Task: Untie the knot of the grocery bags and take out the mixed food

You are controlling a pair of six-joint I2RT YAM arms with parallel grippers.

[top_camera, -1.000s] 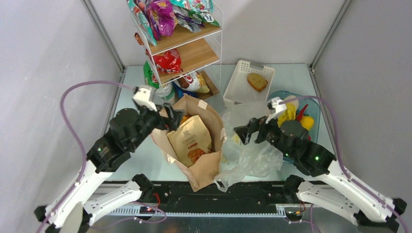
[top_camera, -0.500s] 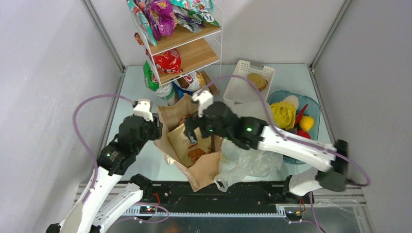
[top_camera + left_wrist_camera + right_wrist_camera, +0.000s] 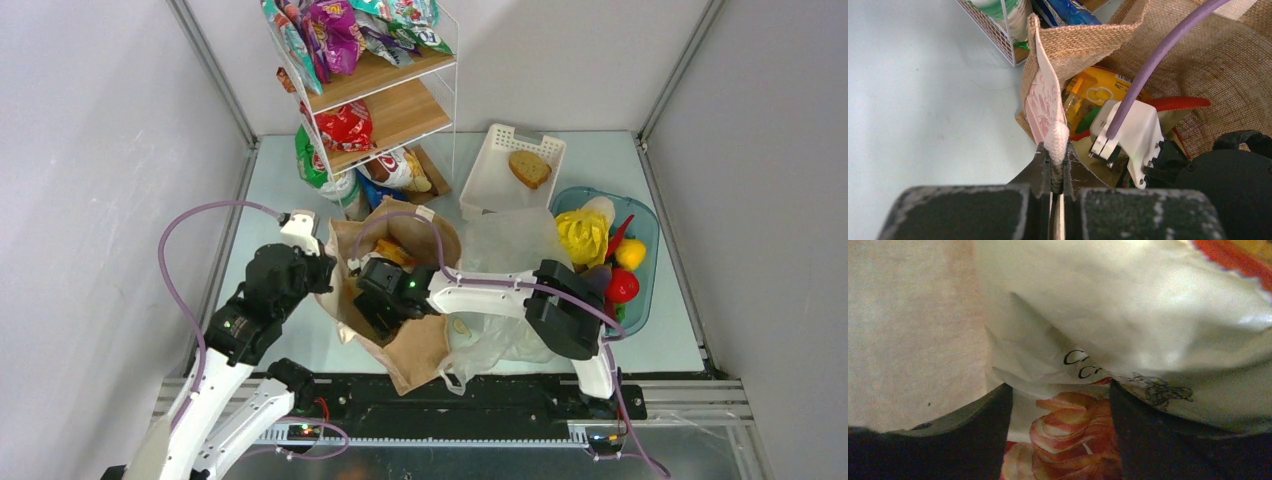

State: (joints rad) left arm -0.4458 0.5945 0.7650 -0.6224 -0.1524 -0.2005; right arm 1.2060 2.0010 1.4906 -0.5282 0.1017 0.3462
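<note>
Top external view: the left gripper is pinched tight on the left rim of the brown bag. Inside that bag, the right gripper stands wide around a chips packet. The clear plastic bag lies against the brown bag's right side.

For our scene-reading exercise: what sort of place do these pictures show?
Probably a robot lab cell staged as a pantry: plain grey walls box in a table, and a wire shelf holds snack packets beside a brown bag.
</note>
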